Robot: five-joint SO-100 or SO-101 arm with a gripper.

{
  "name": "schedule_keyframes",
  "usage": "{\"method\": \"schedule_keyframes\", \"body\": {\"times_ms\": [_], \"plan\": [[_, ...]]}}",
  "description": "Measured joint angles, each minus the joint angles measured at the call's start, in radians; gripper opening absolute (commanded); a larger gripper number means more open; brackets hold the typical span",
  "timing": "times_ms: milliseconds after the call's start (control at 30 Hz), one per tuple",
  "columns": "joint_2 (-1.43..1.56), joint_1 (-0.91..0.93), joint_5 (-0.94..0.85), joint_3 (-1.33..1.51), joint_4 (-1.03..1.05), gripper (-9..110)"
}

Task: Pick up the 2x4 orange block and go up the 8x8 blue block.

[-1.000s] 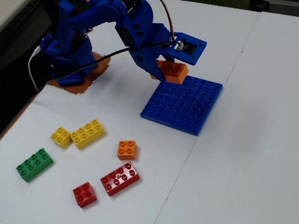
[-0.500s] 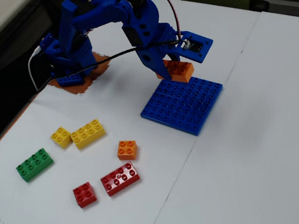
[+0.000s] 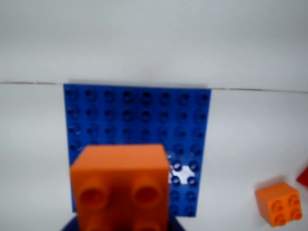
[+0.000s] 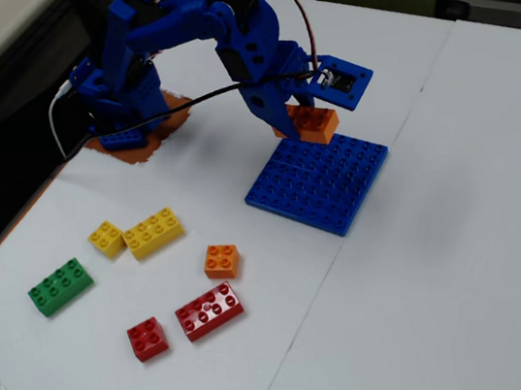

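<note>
Since a second ago, I see the claw (image 4: 306,119) has carried the 2x4 orange block (image 4: 311,122) right, clamped on it, above the 8x8 blue block's (image 4: 323,186) far edge.

Lighting: I see even, bright, diffuse light with faint shadows. Wrist view: soft throughout, the 2x4 orange block (image 3: 122,185) badly blurred; glare spot on the 8x8 blue block (image 3: 185,168).

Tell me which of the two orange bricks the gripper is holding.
The longer orange brick, clamped in the gripper above the blue baseplate's far edge. The small square orange brick lies loose on the table near the red bricks.
</note>
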Motion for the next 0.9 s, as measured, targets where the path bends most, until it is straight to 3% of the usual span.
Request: {"method": "schedule_keyframes", "body": {"times_ms": [900], "plan": [[-0.011,0.0,0.002,0.002,-0.009,1]]}}
